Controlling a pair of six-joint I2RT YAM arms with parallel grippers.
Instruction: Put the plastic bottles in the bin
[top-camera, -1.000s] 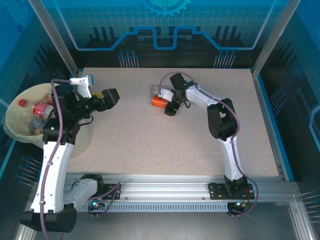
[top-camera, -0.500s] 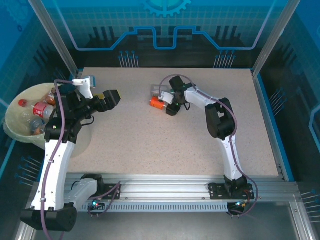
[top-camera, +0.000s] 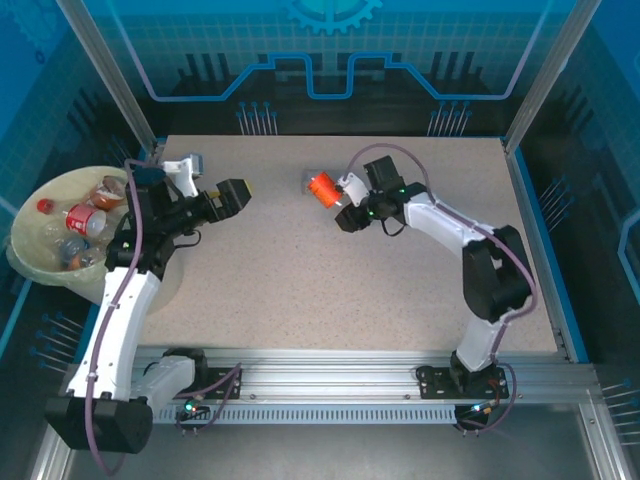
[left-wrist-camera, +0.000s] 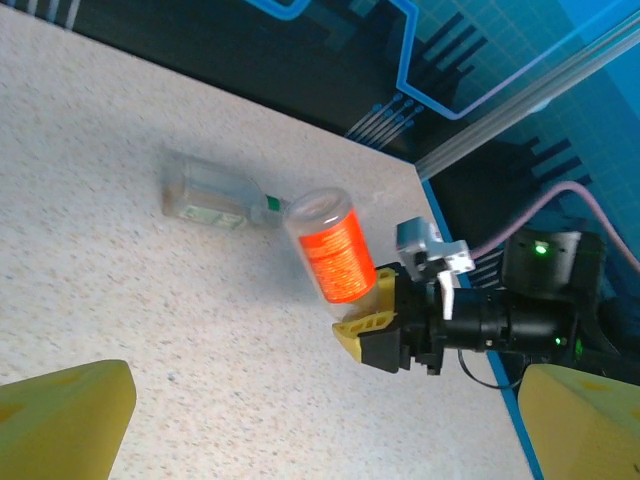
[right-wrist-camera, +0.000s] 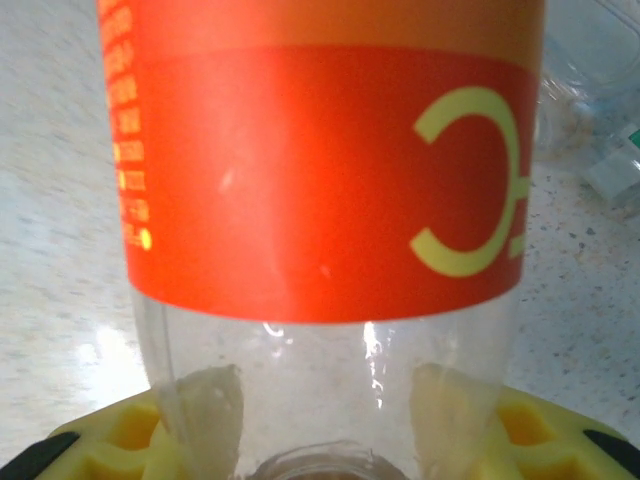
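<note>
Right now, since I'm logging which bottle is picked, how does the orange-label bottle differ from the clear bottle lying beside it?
The orange-label bottle is clamped near its neck by the right gripper and tilted base-up; the clear bottle lies flat on the table, ungripped. The orange-label bottle wears a wide bright wrap; the clear bottle shows only a small pale label with green. Both are small clear plastic bottles.

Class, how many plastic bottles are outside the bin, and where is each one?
2. An orange-labelled bottle is held in the right claw. A clear green-capped bottle lies on the table beside it. Others may be hidden from view.
</note>
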